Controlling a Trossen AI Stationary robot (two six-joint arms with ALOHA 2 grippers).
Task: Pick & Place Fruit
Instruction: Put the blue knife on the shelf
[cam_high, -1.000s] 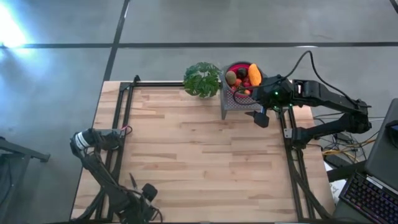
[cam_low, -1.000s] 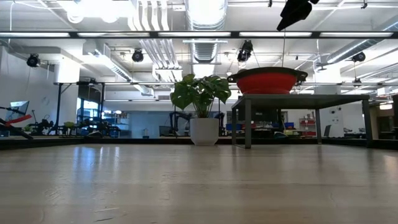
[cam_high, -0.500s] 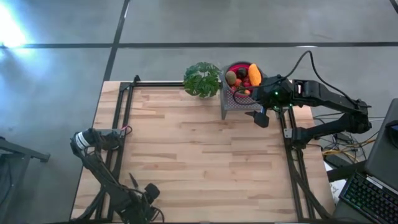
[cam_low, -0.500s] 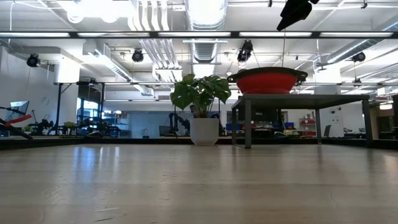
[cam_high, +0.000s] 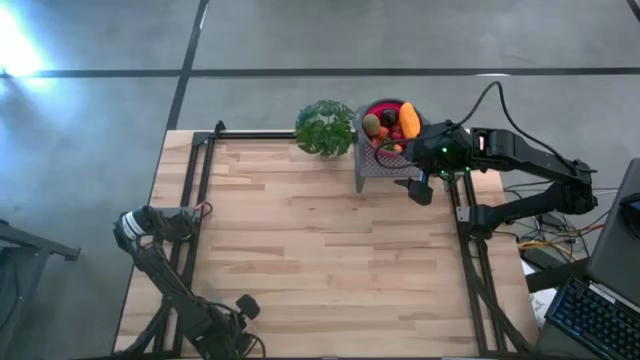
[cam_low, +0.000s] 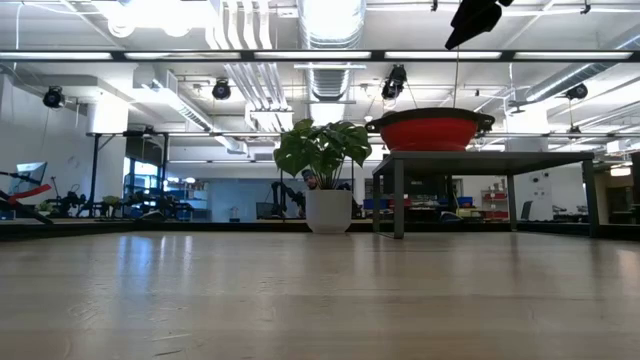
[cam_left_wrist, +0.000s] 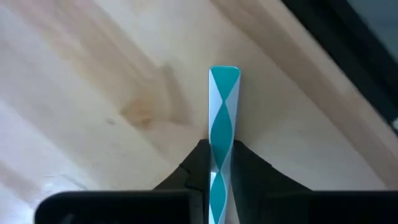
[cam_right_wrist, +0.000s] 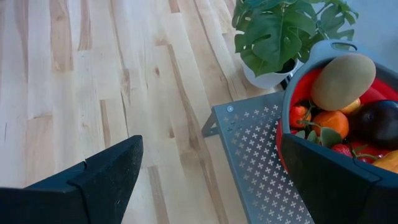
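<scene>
Fruit (cam_high: 391, 125) in red bowl (cam_high: 377, 108), just beside open right pincer (cam_high: 420, 190).

No legible text, label, brand, number or sign in any view. The thin stick with a teal-and-white diamond pattern (cam_left_wrist: 223, 137) carries only that pattern, no characters. The perforated grey metal stand (cam_right_wrist: 261, 162) shows cross-shaped holes, no markings.

right arm (cam_high: 520, 160): black jointed links, small green light near wrist, black cable looping above | left arm (cam_high: 165, 265): dark links, grey ribbed collar at base, red wire | right gripper (cam_right_wrist: 205, 180): two broad matte-black fingers (cam_right_wrist: 93, 180) with angled faces
</scene>
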